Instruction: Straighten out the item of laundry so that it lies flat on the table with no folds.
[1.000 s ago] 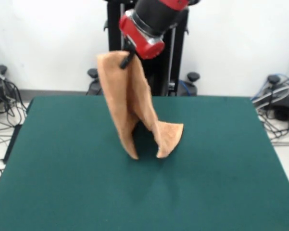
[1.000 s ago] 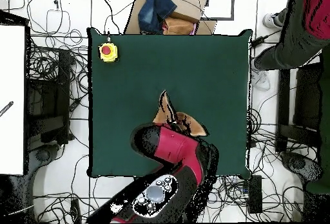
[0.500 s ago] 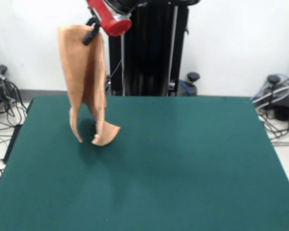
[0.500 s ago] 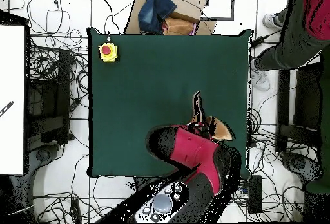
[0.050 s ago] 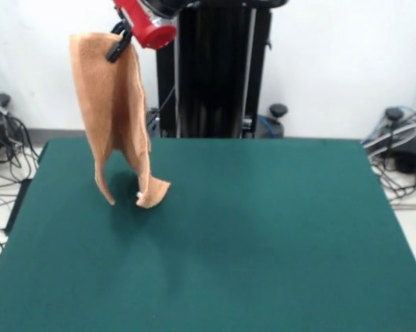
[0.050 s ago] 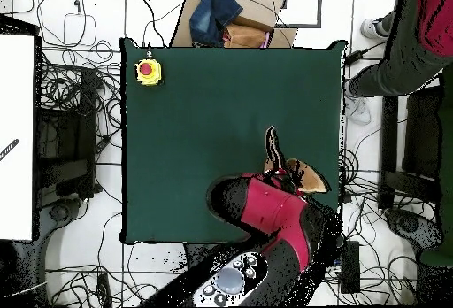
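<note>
A: Where is the towel [image 5: 114,114]?

B: It hangs from the gripper [image 5: 118,43] high over the counter [image 5: 263,228], on the left side in the front view. It droops in long vertical folds, and its two lower tips reach down to about the green surface; I cannot tell whether they touch.

A: And the gripper?

B: Its black fingers are closed on the towel's top edge, pinching it just under the red wrist of the arm [image 5: 147,21].

A: From overhead?

B: The red arm covers most of the towel [image 6: 301,173]; a tan strip shows beside it, close to the counter's right edge. A yellow box with a red button [image 6: 148,71] sits at a far corner, and a person's leg [image 6: 394,57] shows past the counter's edge.
</note>
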`<act>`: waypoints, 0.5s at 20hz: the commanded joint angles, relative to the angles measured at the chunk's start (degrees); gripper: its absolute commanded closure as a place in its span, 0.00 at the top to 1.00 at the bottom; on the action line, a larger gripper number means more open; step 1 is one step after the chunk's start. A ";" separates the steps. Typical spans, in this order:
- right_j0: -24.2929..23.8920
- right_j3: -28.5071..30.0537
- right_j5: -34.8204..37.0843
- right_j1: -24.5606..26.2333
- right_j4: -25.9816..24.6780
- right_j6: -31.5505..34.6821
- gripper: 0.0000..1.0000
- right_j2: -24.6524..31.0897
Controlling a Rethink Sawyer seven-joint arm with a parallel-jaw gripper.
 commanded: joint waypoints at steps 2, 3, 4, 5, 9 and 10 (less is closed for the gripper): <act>-2.47 7.52 -13.72 -8.55 3.20 10.37 0.00 17.47; -2.41 8.21 -14.93 -9.51 3.01 10.61 0.00 18.57; -2.94 8.13 -14.87 -10.50 1.50 8.64 0.00 19.92; -3.48 8.05 -14.81 -11.50 0.00 6.68 0.00 21.27; -7.20 6.18 -12.24 -14.89 -8.29 -4.47 0.00 27.55; -7.76 6.08 -11.41 -15.27 -9.07 -5.13 0.00 28.46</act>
